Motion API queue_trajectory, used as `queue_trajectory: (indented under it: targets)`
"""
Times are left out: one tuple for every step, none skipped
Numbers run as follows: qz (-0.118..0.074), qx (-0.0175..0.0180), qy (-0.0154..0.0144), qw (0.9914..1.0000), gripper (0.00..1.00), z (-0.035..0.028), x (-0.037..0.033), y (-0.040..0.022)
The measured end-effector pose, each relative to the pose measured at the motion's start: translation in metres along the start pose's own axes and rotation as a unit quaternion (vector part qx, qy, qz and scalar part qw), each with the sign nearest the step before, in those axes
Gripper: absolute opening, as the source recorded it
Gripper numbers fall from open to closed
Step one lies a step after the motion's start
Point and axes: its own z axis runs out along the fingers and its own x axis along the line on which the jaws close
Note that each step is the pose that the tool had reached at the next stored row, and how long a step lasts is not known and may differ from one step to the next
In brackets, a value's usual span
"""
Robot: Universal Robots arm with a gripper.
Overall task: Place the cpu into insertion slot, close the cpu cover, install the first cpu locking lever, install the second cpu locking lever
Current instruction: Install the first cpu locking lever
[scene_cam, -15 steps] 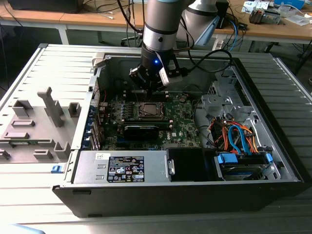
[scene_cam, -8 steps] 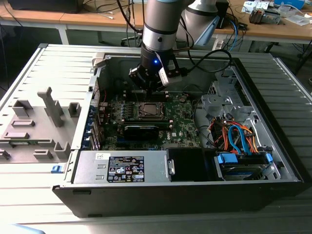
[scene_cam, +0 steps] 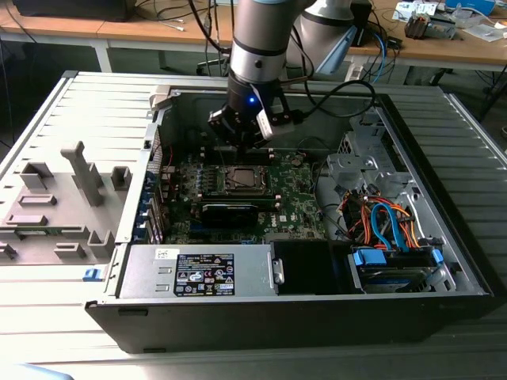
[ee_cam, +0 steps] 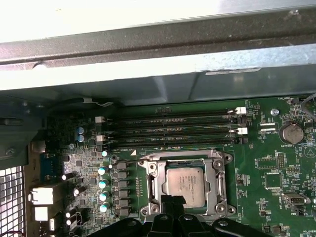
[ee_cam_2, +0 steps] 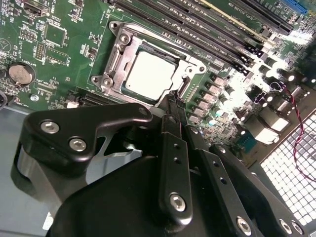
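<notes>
Here we see the gripper (ee_cam_2: 170, 101) with its jaws clenched and empty, just beside the insertion slot (ee_cam: 185, 185). Inside lies the cpu (ee_cam_2: 149, 75), flat, top upward; being square, it has no long axis. The cover and both levers seem still undone.

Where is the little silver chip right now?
The cpu sits in the insertion slot on the green board, beside the long memory slots, just ahead of the pincer in both wrist views.
</notes>
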Motion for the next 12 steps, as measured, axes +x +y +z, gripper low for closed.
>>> queue_trajectory:
  targets:
    - [0.000, 0.0000, 0.0000, 1.00000, 0.11, 0.0000, 0.0004, 0.0000]
    - [0.000, 0.0000, 0.0000, 1.00000, 0.11, 0.0000, 0.0007, 0.0000]
    - [0.000, 0.0000, 0.0000, 1.00000, 0.11, 0.0001, 0.0008, 0.0000]
    - [0.000, 0.0000, 0.0000, 1.00000, 0.11, 0.0001, 0.0011, -0.0001]
    - [0.000, 0.0000, 0.0000, 1.00000, 0.11, 0.0001, 0.0012, -0.0001]
    - [0.000, 0.0000, 0.0000, 1.00000, 0.11, 0.0001, 0.0013, -0.0001]
    - [0.000, 0.0000, 0.0000, 1.00000, 0.11, 0.0001, 0.0014, -0.0001]
    - [0.000, 0.0001, 0.0000, 1.00000, 0.11, 0.0001, 0.0016, 0.0000]
    - [0.000, 0.0001, 0.0000, 1.00000, 0.11, 0.0001, 0.0017, 0.0001]
    - [0.000, 0.0000, 0.0000, 1.00000, 0.11, 0.0002, 0.0023, 0.0006]
    - [0.000, 0.0001, 0.0000, 1.00000, 0.11, 0.0002, 0.0029, 0.0009]
    - [0.000, 0.0000, 0.0000, 1.00000, 0.11, 0.0003, 0.0030, 0.0010]
